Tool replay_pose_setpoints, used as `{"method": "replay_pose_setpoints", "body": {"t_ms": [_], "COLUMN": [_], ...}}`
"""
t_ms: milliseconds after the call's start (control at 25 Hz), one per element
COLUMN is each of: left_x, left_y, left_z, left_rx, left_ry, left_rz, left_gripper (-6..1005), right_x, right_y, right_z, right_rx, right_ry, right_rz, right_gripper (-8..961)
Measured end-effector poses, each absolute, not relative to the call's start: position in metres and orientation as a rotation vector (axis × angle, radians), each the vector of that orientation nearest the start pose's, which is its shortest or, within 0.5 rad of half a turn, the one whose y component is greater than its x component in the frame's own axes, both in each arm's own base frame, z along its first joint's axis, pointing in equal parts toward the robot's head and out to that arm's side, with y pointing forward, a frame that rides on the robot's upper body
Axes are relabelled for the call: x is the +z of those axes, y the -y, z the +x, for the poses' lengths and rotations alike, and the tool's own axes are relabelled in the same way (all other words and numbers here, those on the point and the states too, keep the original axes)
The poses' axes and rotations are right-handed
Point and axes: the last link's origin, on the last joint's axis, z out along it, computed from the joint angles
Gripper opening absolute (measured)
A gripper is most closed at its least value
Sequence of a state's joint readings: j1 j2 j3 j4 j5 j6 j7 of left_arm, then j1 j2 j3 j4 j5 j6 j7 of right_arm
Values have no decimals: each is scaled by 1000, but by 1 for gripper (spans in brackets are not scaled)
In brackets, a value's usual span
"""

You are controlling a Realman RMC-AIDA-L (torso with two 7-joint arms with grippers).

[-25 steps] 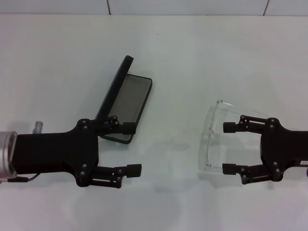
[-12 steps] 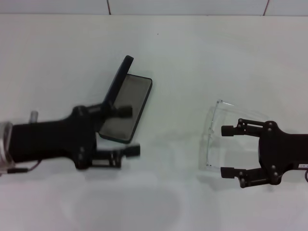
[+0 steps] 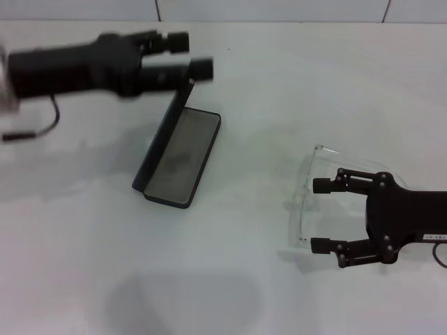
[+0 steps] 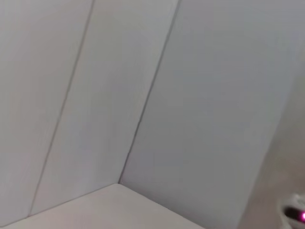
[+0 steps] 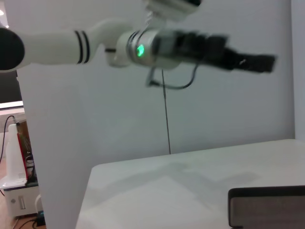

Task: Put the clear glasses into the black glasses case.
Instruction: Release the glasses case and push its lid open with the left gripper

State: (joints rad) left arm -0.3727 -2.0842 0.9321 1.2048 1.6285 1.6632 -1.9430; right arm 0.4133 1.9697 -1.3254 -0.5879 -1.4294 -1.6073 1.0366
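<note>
Clear glasses (image 3: 307, 199) lying on the white table (image 3: 279, 84), at about four o'clock in the head view, not yet lifted, not yet in the case. Black glasses case (image 3: 180, 157) resting well apart, at roughly ten o'clock from the glasses, already open: lid propped up along its far-left edge, grey lining bare and nothing inside. So the opening part judged done; grasping, carrying and placing the glasses all left to do.

Right end effector (image 3: 321, 215) set just at the three o'clock side of the glasses, fingers spread wide, tips reaching over the near arm and rim of the frame, one above and one below, no closing on the plastic visible. Whether touching the frame: no, still clear of it.

Left end effector (image 3: 190, 54) raised high at about eleven o'clock, above and beyond the upright lid, fingers widely parted, holding nothing, clear of the case. Seen also from the right wrist view, up against the wall, with the case rim low in that picture.
</note>
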Motion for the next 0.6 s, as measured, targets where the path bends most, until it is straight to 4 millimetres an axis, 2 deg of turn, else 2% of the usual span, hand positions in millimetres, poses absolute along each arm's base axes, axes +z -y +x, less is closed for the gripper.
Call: {"method": "replay_pose_setpoints", "body": {"t_ms": [40,120,200,440,600], "left_x": [73,76,74,63,50], "left_y": [-328,-348,-359,-381,-388], "left_z": [-177,-164,-157,-150,-149], "left_rx": [-957,-776,-591,-144,40], "left_ry": [757,863,921,1077,1114], "left_rz": [-2686,-2674,-2660,-2529,-2451], "left_gripper": [883,880,878,872,872], "right_x": [-19,-19,-21,-22,-20], "right_y": [-285,-286,-286,-292,-296], "right_z": [247,247,247,244,241], "right_rx": [899,897,891,891,904], "right_ry": [-128,-125,-128,-135,-127], "right_rz": [-2902,-2899,-2892,-2867,-2842], "right_gripper": [871,871,871,871,871]}}
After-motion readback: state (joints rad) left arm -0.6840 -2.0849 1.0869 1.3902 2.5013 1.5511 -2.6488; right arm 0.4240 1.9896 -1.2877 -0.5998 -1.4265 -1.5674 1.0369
